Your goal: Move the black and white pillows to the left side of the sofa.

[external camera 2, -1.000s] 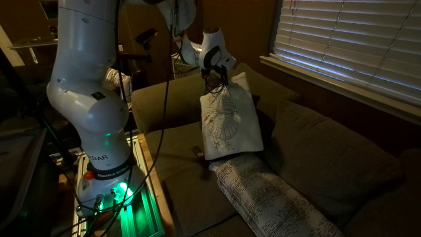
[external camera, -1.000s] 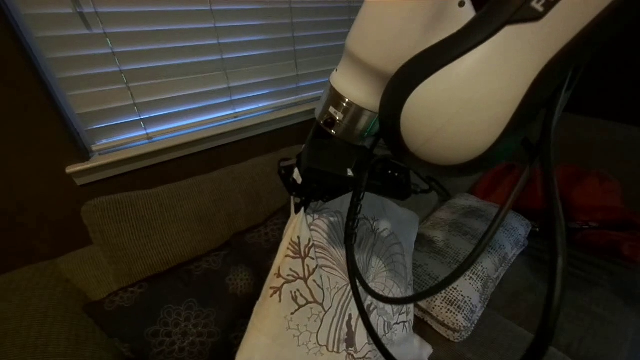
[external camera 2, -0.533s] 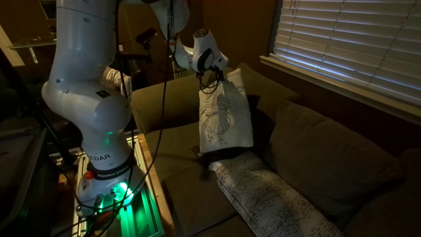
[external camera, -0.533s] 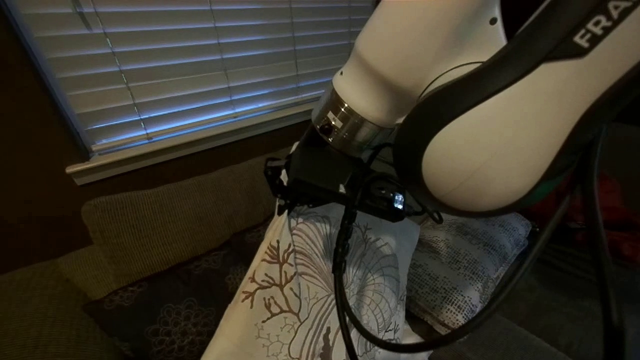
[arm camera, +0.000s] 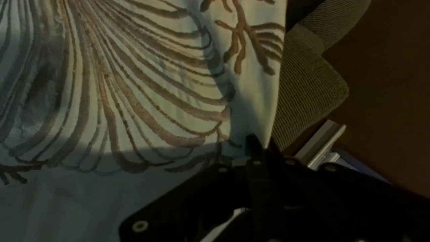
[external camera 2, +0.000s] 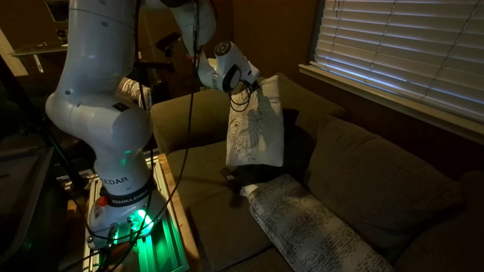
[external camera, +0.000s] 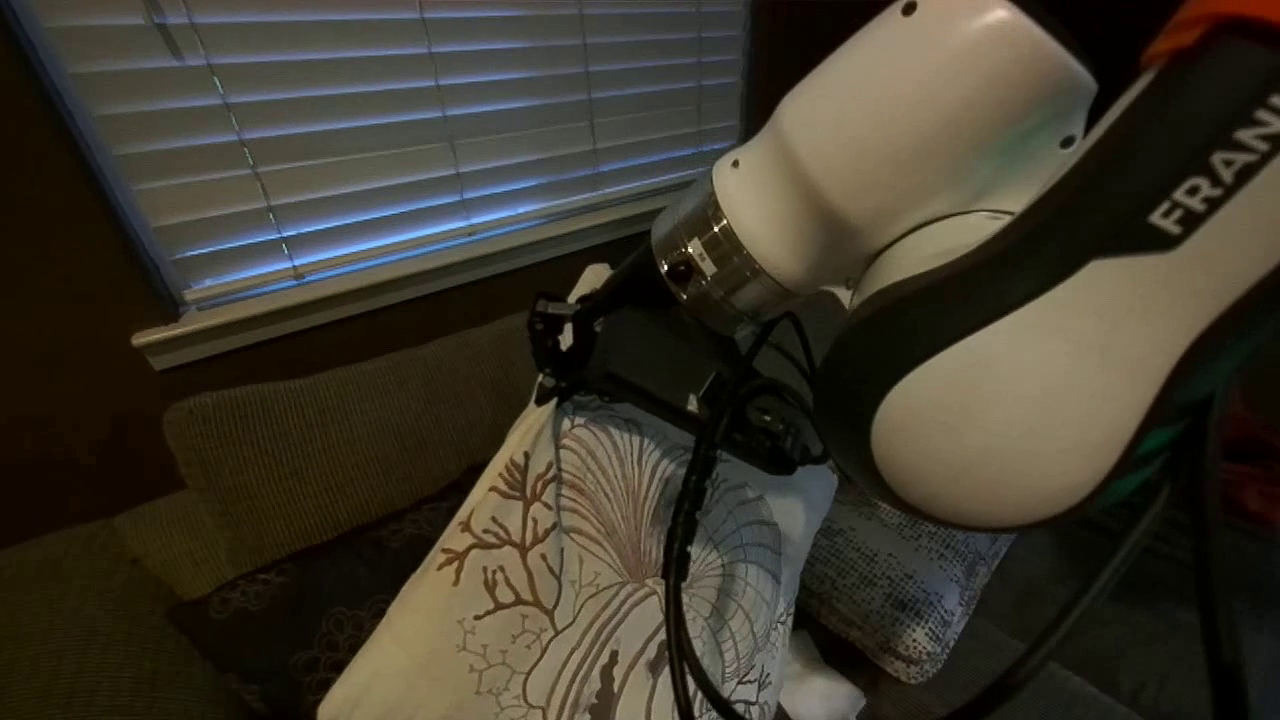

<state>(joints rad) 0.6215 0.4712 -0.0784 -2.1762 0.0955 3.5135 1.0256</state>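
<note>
The white pillow (external camera: 600,580) with brownish coral and shell print hangs tilted from my gripper (external camera: 548,392). In the other camera's picture the pillow (external camera 2: 261,128) hangs above the sofa seat, below the gripper (external camera 2: 256,86). In the wrist view the fingertips (arm camera: 263,144) are shut on a pinched edge of the pillow (arm camera: 144,84). The black pillow (external camera: 300,625), with pale flower-like lines, leans on the sofa (external camera: 370,430) behind the white one, partly hidden. It shows as a dark shape (external camera 2: 297,151) in an exterior view. The sofa's back cushions (external camera 2: 378,181) are olive-brown.
A flatter grey-speckled pillow (external camera: 890,590) lies on the seat, also seen in an exterior view (external camera 2: 314,226). A small dark object (external camera 2: 227,174) and a white scrap (external camera 2: 249,189) lie nearby. Red cloth (external camera: 1250,460) is at the edge. A window sill (external camera: 400,265) runs behind the sofa.
My gripper and the white pillow have moved left in one exterior view. The pillow's lower edge has risen away from the grey-speckled pillow, and more of the black pillow is covered in an exterior view.
</note>
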